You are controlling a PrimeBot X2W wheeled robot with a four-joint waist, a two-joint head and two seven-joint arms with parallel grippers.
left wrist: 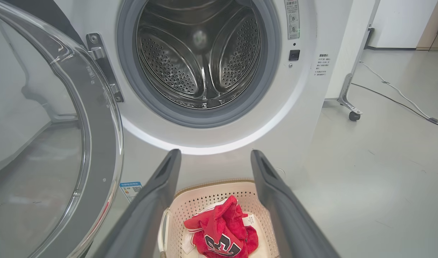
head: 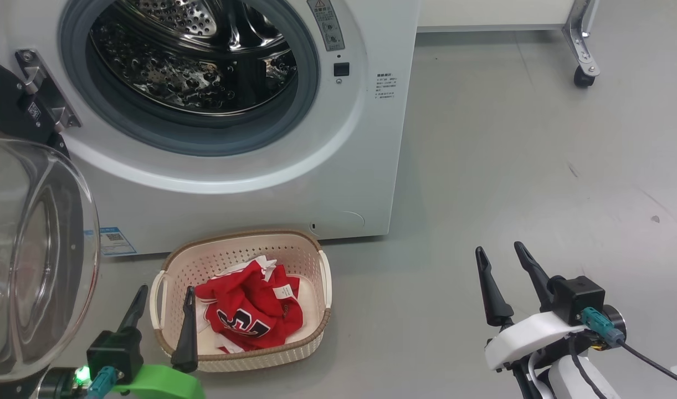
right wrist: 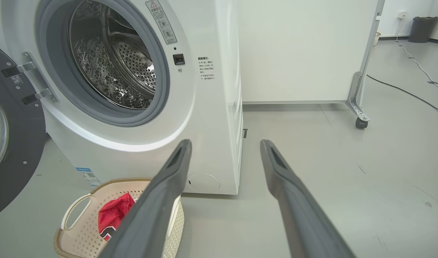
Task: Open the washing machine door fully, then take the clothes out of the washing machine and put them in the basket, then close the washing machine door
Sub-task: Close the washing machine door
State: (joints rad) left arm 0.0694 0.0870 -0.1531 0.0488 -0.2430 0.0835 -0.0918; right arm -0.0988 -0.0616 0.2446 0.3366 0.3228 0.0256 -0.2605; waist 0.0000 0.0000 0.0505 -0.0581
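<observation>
In the head view the washing machine (head: 338,183) fills the upper left, from about 10 to 12 o'clock, and its steel drum (head: 194,55) shows no garments inside. The washing machine door (head: 34,249) hangs swung out at 9 o'clock, its clear glass bowl bulging toward the camera. On the grey floor (head: 510,166) just in front of the machine, at about 7 o'clock, stands the basket (head: 244,235), and the red clothes (head: 250,310) lie bunched inside it with dark numerals and a small white tag showing. The left gripper (head: 167,289) sits at 7 o'clock with its fingers spread and nothing between them; its inner finger crosses the basket's near-left rim, though whether it touches the rim cannot be told from this angle. The right gripper (head: 499,247) stands at 4 o'clock over bare floor, well apart from the basket, jaws likewise spread and holding nothing. In the left wrist view the parted fingers frame the basket and the clothes at 6 o'clock, the grey gasket (left wrist: 201,118) rings the drum at 12 o'clock, and the open door with its metal hinge (left wrist: 104,64) takes up 9 o'clock. In the right wrist view the two fingers point at the machine's lower right corner, the basket sits at 7 o'clock, partly hidden by one finger, and a caster (right wrist: 361,123) stands at 3 o'clock.
</observation>
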